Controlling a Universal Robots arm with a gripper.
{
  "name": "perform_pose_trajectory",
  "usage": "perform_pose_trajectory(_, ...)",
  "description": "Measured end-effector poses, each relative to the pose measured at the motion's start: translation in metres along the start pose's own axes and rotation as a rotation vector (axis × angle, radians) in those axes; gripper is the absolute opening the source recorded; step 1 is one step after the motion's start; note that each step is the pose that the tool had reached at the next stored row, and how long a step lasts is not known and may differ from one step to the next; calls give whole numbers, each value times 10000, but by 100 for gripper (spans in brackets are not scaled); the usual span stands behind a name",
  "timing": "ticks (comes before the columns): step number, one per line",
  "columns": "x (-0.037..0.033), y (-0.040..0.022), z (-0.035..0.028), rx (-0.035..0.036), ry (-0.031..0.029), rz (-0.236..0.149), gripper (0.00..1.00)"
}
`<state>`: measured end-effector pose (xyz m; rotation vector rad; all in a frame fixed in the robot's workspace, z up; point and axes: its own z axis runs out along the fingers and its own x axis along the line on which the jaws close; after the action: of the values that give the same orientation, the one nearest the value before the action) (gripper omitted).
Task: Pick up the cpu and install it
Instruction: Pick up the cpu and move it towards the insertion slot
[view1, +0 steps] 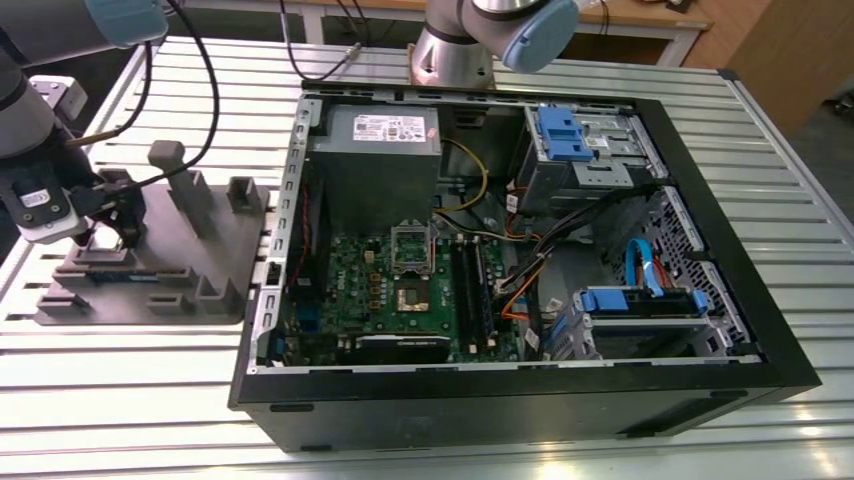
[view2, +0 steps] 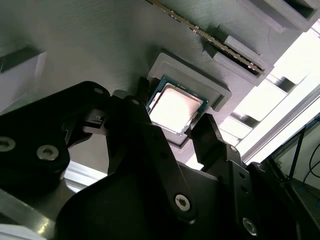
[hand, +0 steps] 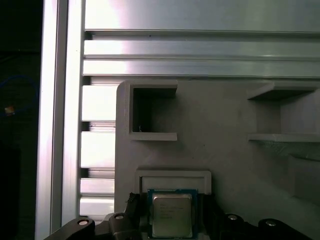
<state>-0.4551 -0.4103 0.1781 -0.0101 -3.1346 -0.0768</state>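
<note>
Gripper (view2: 172, 114) straddles the cpu (hand: 171, 215) lying flat, lid upward

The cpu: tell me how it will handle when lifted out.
The cpu looks thin and flat with a metal top, so it is probably stiff and light. That shiny top may be slippery. It lies flat in a recess of the holder, so it should not roll or tip.
</note>
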Motion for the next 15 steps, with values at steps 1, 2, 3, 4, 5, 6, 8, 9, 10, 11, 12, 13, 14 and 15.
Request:
perform_pose_trajectory(1,0,1,0,-6,0,-2,61)
perform_pose_trajectory(2,0,1,0,-8,-1,-3,61)
perform_pose_trajectory(3,0,2,1,-11,0,-5,61)
perform_pose_trajectory(4,0,2,0,-12,0,-9,61)
perform_pose_trajectory(5,0,2,0,-13,0,-11,61)
perform_pose_trajectory(6,0,2,0,-13,0,-12,61)
perform_pose_trajectory(8,0,2,0,-13,0,-12,60)
perform_pose_trajectory(9,0,2,0,-13,-1,-12,60)
perform_pose_trajectory(10,0,2,0,-13,0,-12,52)
perform_pose_trajectory(11,0,2,0,-14,0,-12,52)
perform_pose_trajectory(12,-1,2,1,-14,-1,-12,52)
perform_pose_trajectory(13,-2,2,1,-14,-1,-12,52)
perform_pose_trajectory(14,-2,2,1,-14,-1,-12,52)
perform_pose_trajectory(15,-2,2,0,-13,0,-12,52)
